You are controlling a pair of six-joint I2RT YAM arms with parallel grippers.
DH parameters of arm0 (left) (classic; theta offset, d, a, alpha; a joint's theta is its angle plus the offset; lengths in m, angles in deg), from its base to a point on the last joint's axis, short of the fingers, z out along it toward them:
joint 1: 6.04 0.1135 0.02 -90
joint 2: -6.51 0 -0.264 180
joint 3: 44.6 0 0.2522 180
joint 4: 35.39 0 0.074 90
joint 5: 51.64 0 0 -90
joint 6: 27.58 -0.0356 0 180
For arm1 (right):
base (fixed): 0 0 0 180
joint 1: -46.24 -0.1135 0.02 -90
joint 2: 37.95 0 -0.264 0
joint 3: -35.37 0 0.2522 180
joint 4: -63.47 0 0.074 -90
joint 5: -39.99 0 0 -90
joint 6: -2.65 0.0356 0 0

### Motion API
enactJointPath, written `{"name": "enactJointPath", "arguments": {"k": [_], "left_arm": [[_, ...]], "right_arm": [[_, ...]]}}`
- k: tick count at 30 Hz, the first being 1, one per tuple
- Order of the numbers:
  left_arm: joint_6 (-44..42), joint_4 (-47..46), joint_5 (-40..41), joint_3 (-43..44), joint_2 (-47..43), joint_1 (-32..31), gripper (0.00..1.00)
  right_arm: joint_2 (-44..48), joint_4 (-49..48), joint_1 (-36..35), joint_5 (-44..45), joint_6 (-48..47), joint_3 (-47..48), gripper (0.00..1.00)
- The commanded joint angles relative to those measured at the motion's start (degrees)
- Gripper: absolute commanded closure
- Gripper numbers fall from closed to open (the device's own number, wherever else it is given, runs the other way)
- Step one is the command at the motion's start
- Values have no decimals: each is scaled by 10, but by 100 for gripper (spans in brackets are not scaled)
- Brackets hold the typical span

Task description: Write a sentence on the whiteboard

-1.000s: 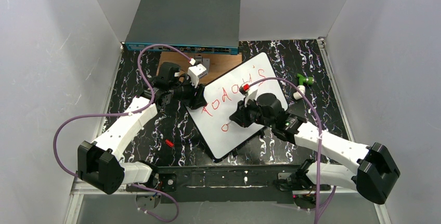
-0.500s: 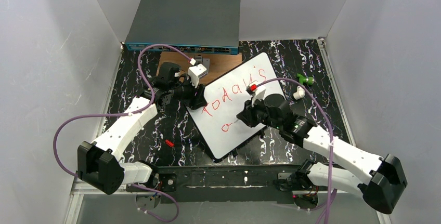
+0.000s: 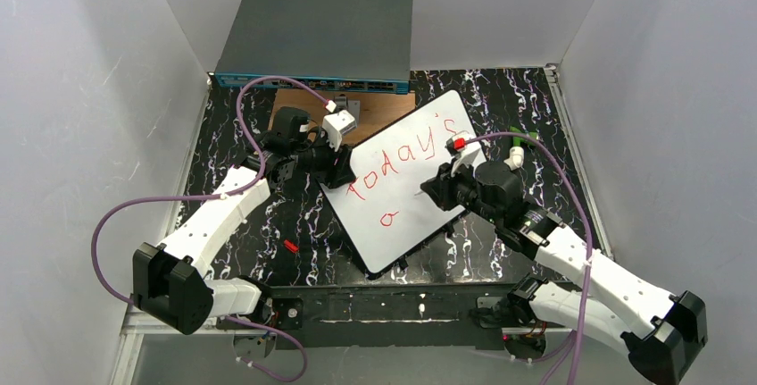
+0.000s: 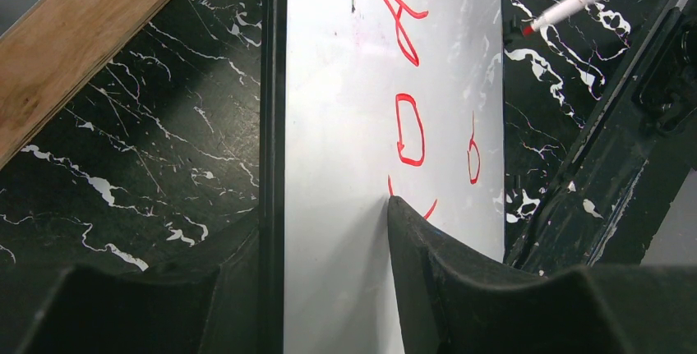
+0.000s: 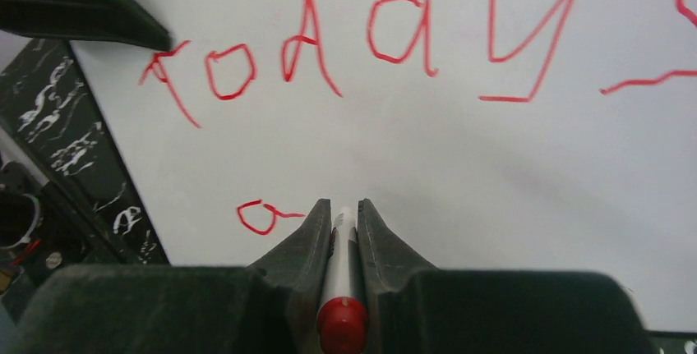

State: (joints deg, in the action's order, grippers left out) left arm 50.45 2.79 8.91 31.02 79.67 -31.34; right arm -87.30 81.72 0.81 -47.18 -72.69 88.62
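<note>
The whiteboard [image 3: 393,238] lies tilted on the black marbled table. It carries red writing reading "today's" [image 3: 397,154] and a small "o" [image 3: 387,219] below it. My left gripper [image 3: 343,167] is shut on the board's left edge, one finger on top and one underneath [image 4: 325,227]. My right gripper [image 3: 435,190] is shut on a white marker with a red end [image 5: 341,305] and hovers over the board's right half [image 5: 493,173], to the right of the "o". The marker's red tip shows in the left wrist view [image 4: 530,29]. Whether it touches the board I cannot tell.
A grey network switch [image 3: 317,41] stands at the back, with a brown wooden plate [image 3: 384,110] in front of it, partly under the board. A green and white object [image 3: 518,139] lies right of the board. A small red piece [image 3: 290,246] lies near the left arm.
My right gripper has moved right and toward the back with the marker, away from the "o". The "y" in "today's" is now uncovered. The left gripper and the board have not moved.
</note>
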Motion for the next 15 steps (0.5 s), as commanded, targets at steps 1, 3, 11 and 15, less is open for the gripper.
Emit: {"name": "enactJointPath", "arguments": {"k": [1, 3, 11, 15], "left_arm": [[-55, 42, -26, -1, -20, -19, 100], [-53, 42, -27, -2, -22, -19, 100], [-55, 41, -24, -5, -23, -19, 100], [-56, 40, -24, -7, -23, -19, 100]], "right_arm": [[3, -32, 43, 25, 8, -14, 99], [0, -36, 64, 17, 10, -15, 99], [-21, -40, 86, -15, 1, -1, 99], [-32, -40, 86, -24, 0, 9, 99]]}}
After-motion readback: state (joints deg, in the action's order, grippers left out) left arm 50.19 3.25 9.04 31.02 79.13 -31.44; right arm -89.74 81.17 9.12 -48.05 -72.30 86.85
